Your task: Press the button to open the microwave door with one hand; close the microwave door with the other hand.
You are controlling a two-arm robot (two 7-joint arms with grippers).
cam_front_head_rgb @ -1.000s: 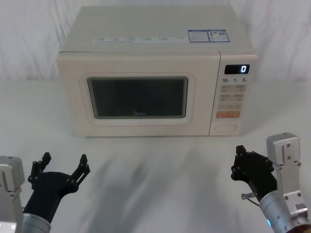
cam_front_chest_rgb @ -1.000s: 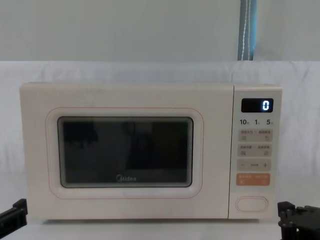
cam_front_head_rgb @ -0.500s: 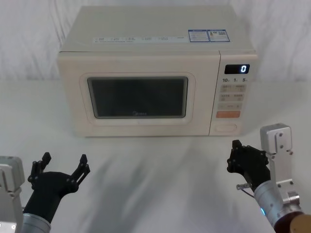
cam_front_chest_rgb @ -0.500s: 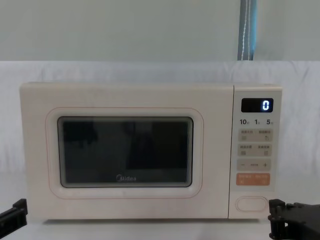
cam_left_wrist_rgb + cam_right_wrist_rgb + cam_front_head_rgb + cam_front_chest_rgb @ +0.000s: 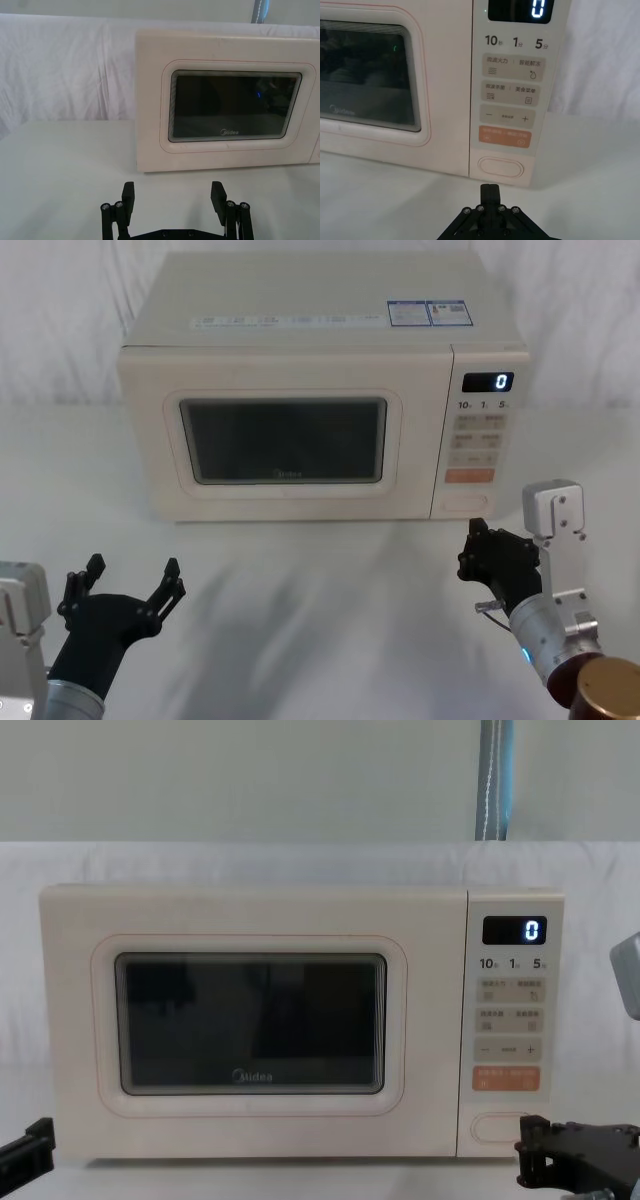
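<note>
Wide cream pill-shaped button (image 5: 500, 167) low on control panel of cream boxy microwave (image 5: 300, 390) — just beyond black right gripper (image 5: 489, 189), fingers pressed together, not touching. Black left gripper (image 5: 128, 575) spread apart, parked near.

You see the microwave (image 5: 320, 390), a cream boxy oven standing upright on the white table, its black display showing "0". Its microwave door (image 5: 285, 440), a wide cream panel with a dark rounded window and raised frame, sits shut and flush with the front. The button (image 5: 500, 167), a wide cream pill-shaped key with a thin outline and no print, lies lowest on the control panel, directly ahead of the right gripper (image 5: 490, 188), whose fingers are pressed together just short of it. The door faces the left gripper (image 5: 173, 195), whose fingers are spread, well apart.
</note>
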